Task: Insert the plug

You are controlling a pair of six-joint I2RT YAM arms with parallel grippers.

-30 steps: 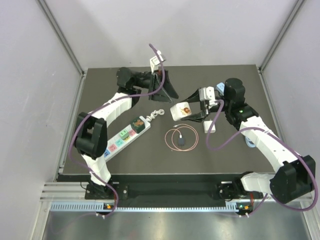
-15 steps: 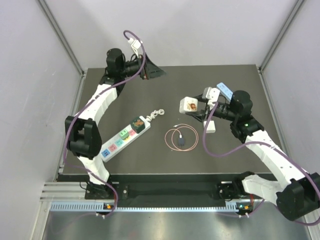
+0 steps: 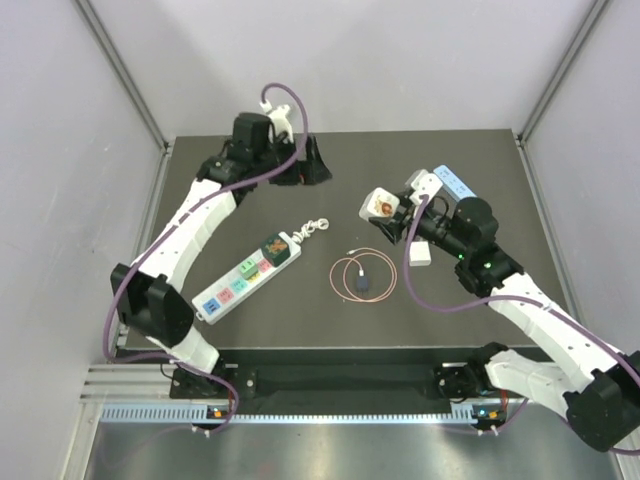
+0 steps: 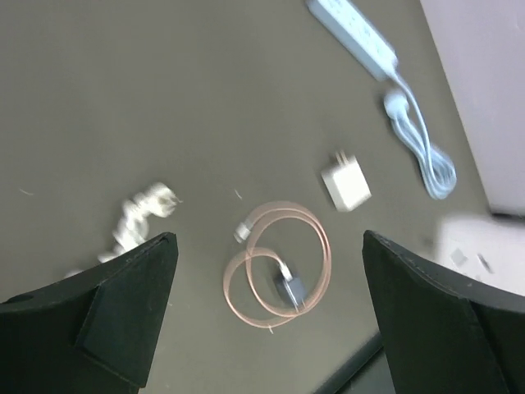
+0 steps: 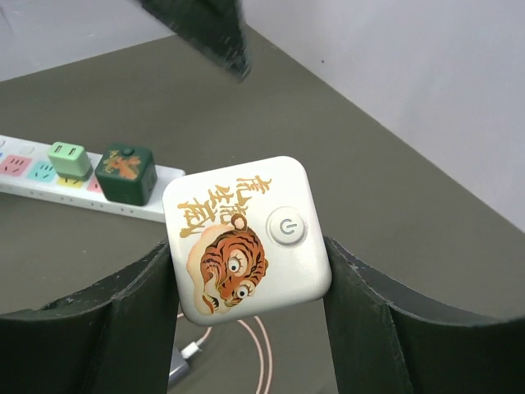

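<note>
The plug (image 3: pixel 381 205) is a white cube with a tiger picture and a power button (image 5: pixel 244 238). My right gripper (image 3: pixel 386 217) is shut on its two sides (image 5: pixel 246 256) and holds it in the air right of the table's middle. The white power strip (image 3: pixel 247 277) with coloured sockets lies at front left (image 5: pixel 49 187), with a dark green cube (image 3: pixel 276 247) plugged into its end (image 5: pixel 125 174). My left gripper (image 3: pixel 305 165) hangs open over the back of the table (image 4: pixel 269 246), with nothing between its fingers.
A coiled pink cable (image 3: pixel 364 275) with a small dark plug lies mid-table (image 4: pixel 279 267). A white charger (image 3: pixel 420 252) sits right of it (image 4: pixel 345 185). A white cord bundle (image 3: pixel 313 229) lies by the strip. A second, pale blue strip (image 4: pixel 354 25) with a pale blue cord (image 4: pixel 422 148) lies further off.
My right gripper has carried the tiger plug a little up and to the right. The left arm swung toward the back left corner, then came back toward the middle, still open.
</note>
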